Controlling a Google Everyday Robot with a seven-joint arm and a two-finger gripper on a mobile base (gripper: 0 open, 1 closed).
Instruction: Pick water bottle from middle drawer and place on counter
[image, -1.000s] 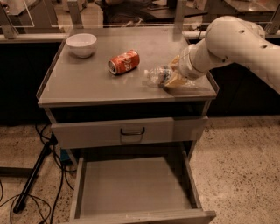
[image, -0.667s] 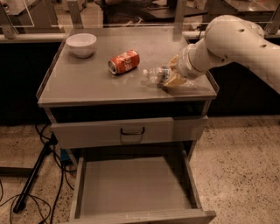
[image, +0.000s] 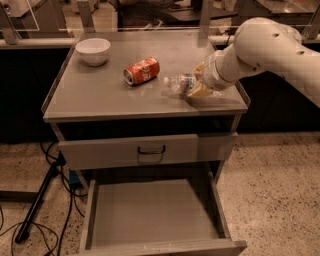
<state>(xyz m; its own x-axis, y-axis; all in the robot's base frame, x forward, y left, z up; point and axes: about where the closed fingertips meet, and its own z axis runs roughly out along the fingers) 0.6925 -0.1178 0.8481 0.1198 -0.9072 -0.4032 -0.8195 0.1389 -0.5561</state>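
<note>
The water bottle (image: 179, 83) lies on its side on the counter (image: 100, 97), cap pointing left, right of the middle. My gripper (image: 197, 86) sits at the bottle's right end, low over the counter, at the end of the white arm that reaches in from the upper right. The middle drawer (image: 150, 215) is pulled out below, and its flat grey floor holds nothing.
An orange-red soda can (image: 142, 70) lies on the counter just left of the bottle. A white bowl (image: 93, 51) stands at the back left corner. A shut drawer front with a dark handle (image: 151, 149) is above the open drawer. Cables and a stand leg (image: 35, 205) lie on the floor at left.
</note>
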